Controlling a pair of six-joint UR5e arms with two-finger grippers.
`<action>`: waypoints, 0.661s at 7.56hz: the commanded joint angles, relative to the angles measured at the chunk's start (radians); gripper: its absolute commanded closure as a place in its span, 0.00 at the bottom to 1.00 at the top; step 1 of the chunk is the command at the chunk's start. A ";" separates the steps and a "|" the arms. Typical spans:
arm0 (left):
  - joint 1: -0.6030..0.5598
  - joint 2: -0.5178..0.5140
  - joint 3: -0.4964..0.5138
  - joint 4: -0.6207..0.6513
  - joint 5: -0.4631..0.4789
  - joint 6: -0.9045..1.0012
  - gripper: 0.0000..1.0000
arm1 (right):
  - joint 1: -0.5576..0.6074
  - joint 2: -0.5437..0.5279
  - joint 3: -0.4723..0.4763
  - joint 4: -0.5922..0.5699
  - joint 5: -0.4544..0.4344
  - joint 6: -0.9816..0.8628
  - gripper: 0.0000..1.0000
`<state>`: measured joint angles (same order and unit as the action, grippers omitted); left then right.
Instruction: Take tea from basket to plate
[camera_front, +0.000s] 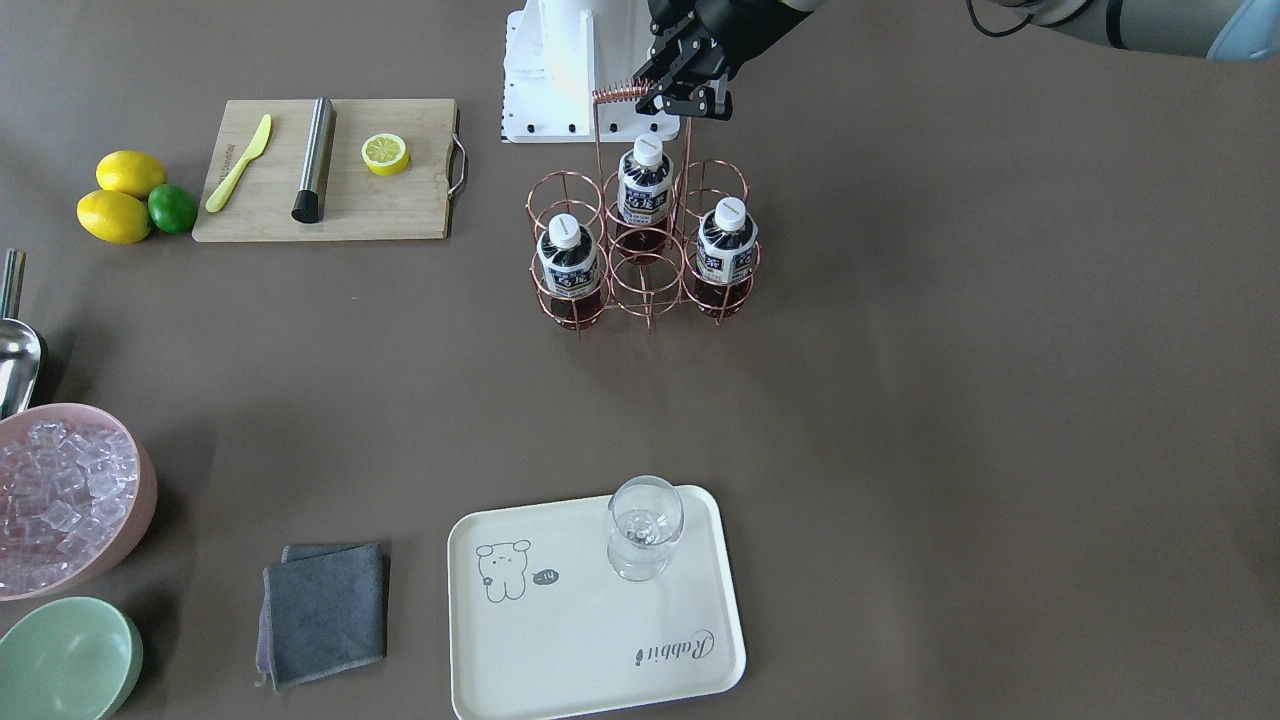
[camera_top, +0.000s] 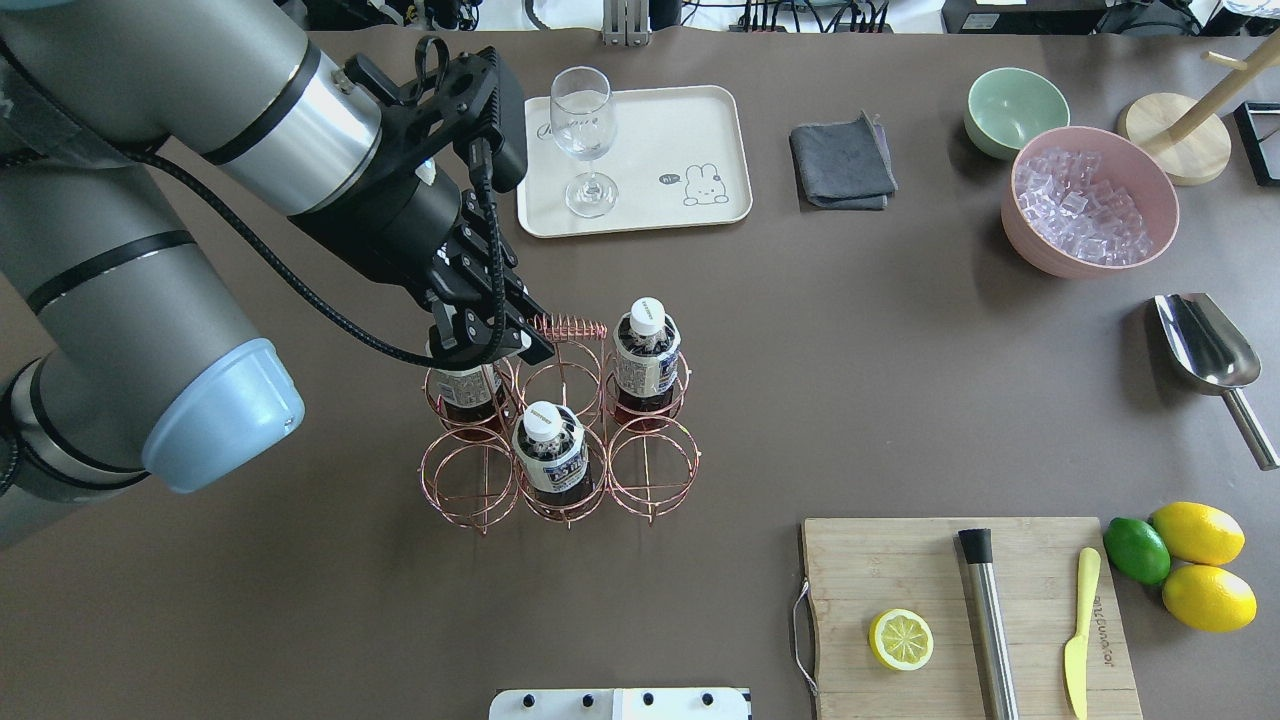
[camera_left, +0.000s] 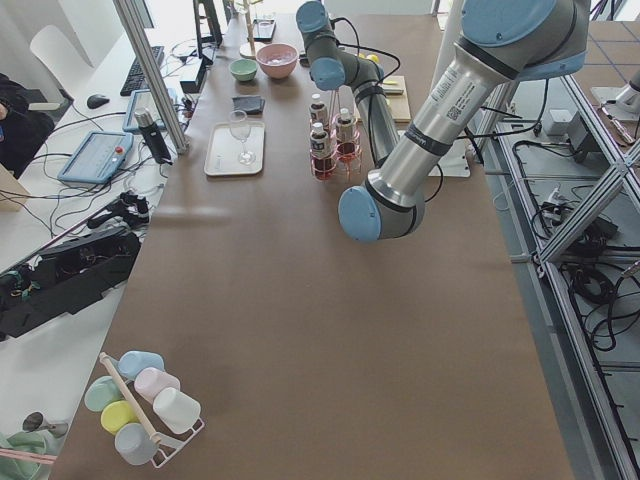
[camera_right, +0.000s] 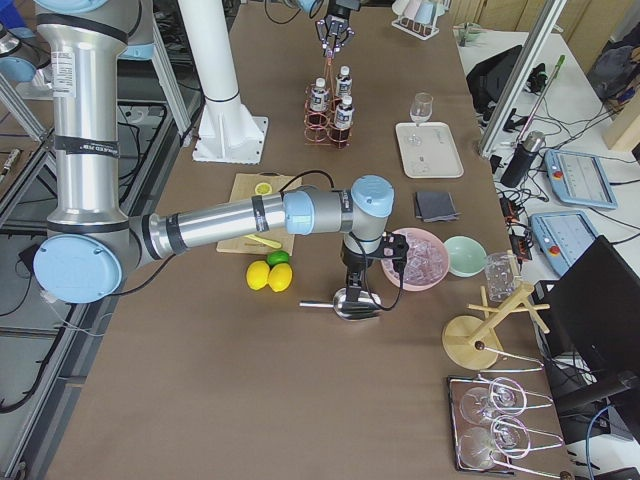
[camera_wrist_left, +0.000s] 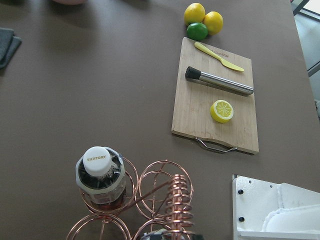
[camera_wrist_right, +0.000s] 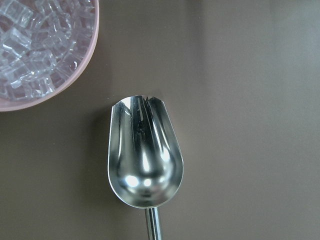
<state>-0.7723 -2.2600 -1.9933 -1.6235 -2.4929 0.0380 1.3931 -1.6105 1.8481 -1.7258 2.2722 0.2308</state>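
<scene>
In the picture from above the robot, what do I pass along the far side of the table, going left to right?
First the cream plate with a glass on it → grey cloth → green bowl → pink bowl of ice.

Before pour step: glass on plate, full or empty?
Empty: glass stands upright on plate, clear through, no liquid visible.
</scene>
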 joint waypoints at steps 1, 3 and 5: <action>0.022 0.000 0.034 -0.036 0.022 0.000 1.00 | -0.003 0.001 0.000 0.002 -0.016 0.002 0.00; 0.018 0.000 0.062 -0.070 0.022 0.002 1.00 | -0.006 0.009 -0.001 0.005 -0.049 0.004 0.00; 0.010 0.000 0.057 -0.082 0.022 0.002 1.00 | -0.006 0.020 -0.001 0.005 -0.051 0.004 0.00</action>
<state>-0.7582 -2.2600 -1.9361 -1.6908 -2.4714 0.0395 1.3874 -1.6003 1.8476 -1.7220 2.2266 0.2345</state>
